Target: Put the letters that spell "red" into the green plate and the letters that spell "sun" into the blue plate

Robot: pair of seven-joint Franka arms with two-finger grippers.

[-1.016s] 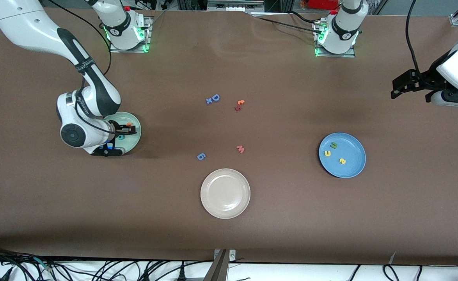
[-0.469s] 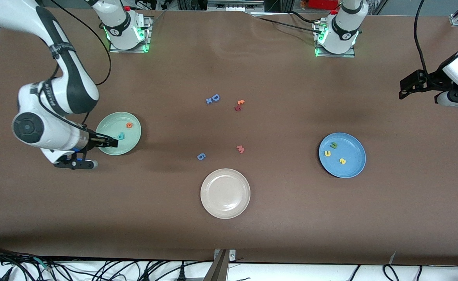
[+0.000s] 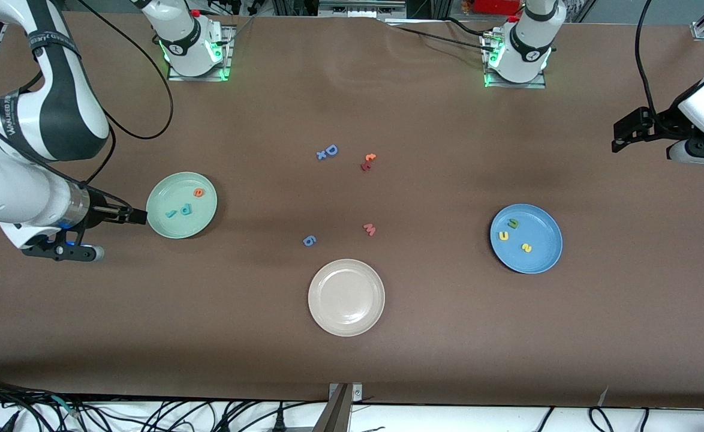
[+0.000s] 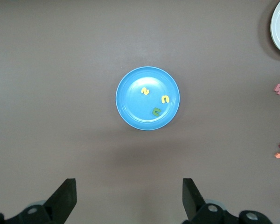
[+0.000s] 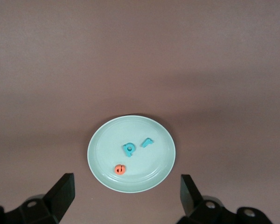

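Front view: the right gripper (image 3: 139,216) has been drawn back off the pale mint-green plate (image 3: 163,225) with jaws released, the left gripper (image 3: 619,135) likewise spread, leaving the teal "r" (image 3: 170,213), teal "d" (image 3: 186,209) and orange "e" (image 3: 198,192) in it at the frame's left, while the yellow "s" (image 3: 526,247), yellow "u" (image 3: 504,236) and olive-green "n" (image 3: 513,223) lie in the mid-blue plate (image 3: 547,252) at the right, so both words appear sorted.

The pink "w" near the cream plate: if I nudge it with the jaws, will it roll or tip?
The pink "w" lies flat on the table, so it will probably slide, not roll or tip. It looks tiny beside the cream plate, so likely light and easily flicked away.
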